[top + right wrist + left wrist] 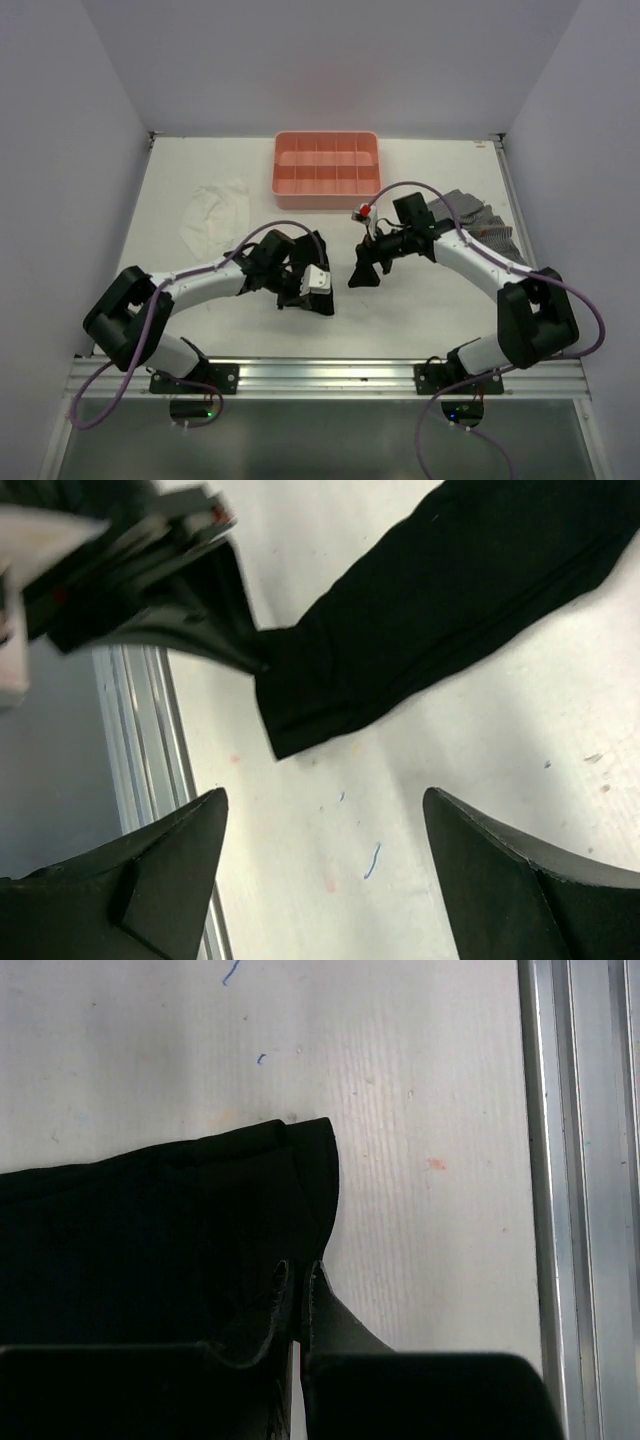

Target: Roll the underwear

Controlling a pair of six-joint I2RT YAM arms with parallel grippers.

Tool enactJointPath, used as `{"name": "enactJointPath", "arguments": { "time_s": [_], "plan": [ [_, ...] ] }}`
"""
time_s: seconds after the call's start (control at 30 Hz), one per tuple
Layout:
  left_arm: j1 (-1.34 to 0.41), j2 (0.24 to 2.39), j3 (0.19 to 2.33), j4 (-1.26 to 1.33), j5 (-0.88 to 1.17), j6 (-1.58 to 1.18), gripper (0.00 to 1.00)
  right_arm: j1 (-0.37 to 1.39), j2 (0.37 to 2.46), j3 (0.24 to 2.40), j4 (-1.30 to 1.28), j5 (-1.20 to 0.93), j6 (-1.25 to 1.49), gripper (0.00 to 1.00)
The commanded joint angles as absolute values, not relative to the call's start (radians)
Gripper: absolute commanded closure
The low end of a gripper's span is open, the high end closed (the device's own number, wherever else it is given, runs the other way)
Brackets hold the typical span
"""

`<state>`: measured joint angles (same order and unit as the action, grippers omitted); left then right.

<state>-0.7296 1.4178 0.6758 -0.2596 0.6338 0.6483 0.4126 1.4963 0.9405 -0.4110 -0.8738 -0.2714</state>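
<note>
Left gripper [298, 1278] pinches a corner of the underwear [150, 1230], likely to start rolling; right gripper [325, 798] gapes wide, empty, just beside it.

White table [420, 310] — pale lavender walls [330, 60]

1. underwear [430, 610]: plain black, no pattern.
2. tray [326, 201]: salmon pink.
3. thin cloth [212, 215]: white.
4. checked cloth [478, 222]: grey check.
5. surface [420, 1110]: white, with a few small blue and pink specks.
6. left end effector [298, 1275] and right end effector [325, 795]: black.
7. cables [252, 236]: purple.
</note>
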Motion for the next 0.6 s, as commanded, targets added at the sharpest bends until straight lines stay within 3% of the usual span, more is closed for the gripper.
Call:
{"name": "enactJointPath", "arguments": {
  "time_s": [0.0, 0.27, 0.57],
  "plan": [
    [-0.658, 1.5, 0.768, -0.368, 0.794, 0.63, 1.0, 0.42, 1.399, 0.885, -0.5, -0.874, -0.42, 0.17],
    [-0.508, 1.782, 0.988, -0.578, 0.982, 0.687, 1.0, 0.443, 1.26, 0.789, -0.436, -0.804, -0.526, 0.16],
    [-0.411, 1.997, 1.126, -0.729, 1.048, 0.712, 1.0, 0.663, 1.232, 0.638, -0.026, -0.581, -0.623, 0.14]
  ]
}}
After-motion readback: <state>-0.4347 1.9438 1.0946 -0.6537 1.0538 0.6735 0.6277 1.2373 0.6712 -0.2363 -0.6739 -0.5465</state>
